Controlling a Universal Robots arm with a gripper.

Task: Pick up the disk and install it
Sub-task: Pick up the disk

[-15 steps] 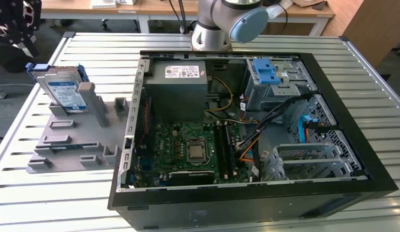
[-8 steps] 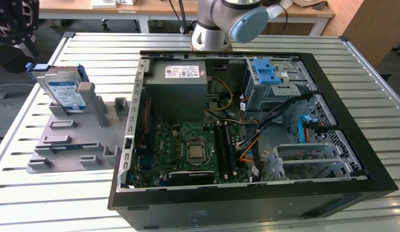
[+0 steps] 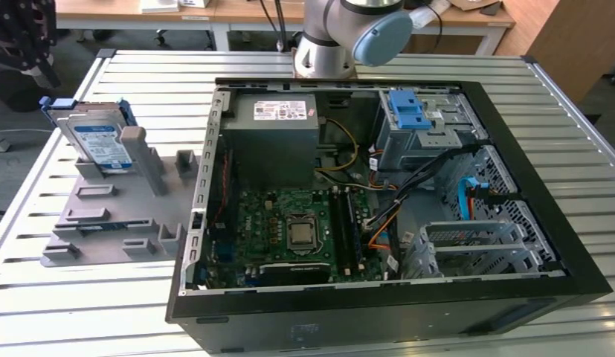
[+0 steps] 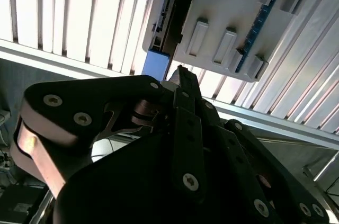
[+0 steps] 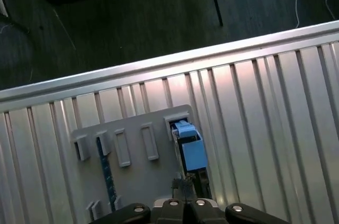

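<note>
The disk (image 3: 94, 137) stands upright in a slot of the grey fixture (image 3: 119, 216) at the exterior view's left. It is silver, with a white-and-blue label and blue rails. In the first wrist view the disk (image 5: 192, 150) shows edge-on, with its blue carrier toward the camera. My gripper (image 5: 185, 184) hovers above it, shut, holding nothing and apart from the disk. In the second wrist view the dark gripper (image 4: 183, 75) points toward the disk (image 4: 170, 15) in the fixture (image 4: 228, 12), well clear of it.
An open computer case (image 3: 387, 294) takes up the middle of the slatted metal table (image 3: 69, 297). Inside are a grey power-supply box (image 3: 282, 119), a motherboard (image 3: 287, 223) and a drive cage with a blue latch (image 3: 411, 111). The arm base (image 3: 327, 44) stands behind the case.
</note>
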